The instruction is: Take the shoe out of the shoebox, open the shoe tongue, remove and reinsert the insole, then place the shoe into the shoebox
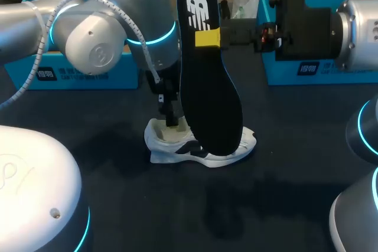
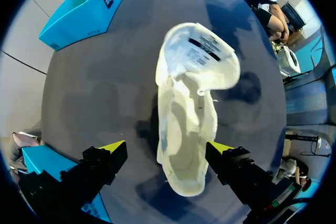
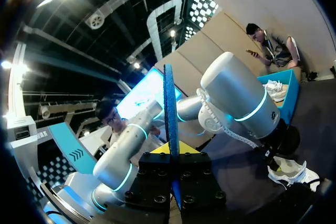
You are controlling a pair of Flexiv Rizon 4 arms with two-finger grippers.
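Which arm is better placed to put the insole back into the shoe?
Right: the right fingers are shut on the insole, its lower end well above the table. The left fingers stand open around the shoe.

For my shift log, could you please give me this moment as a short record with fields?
shoe: white, on the table, insole out
insole: black, held upright high above the table
right gripper: shut on the insole
left gripper: open, fingers either side of the shoe
left blue box: table's far side
right blue box: table's far side
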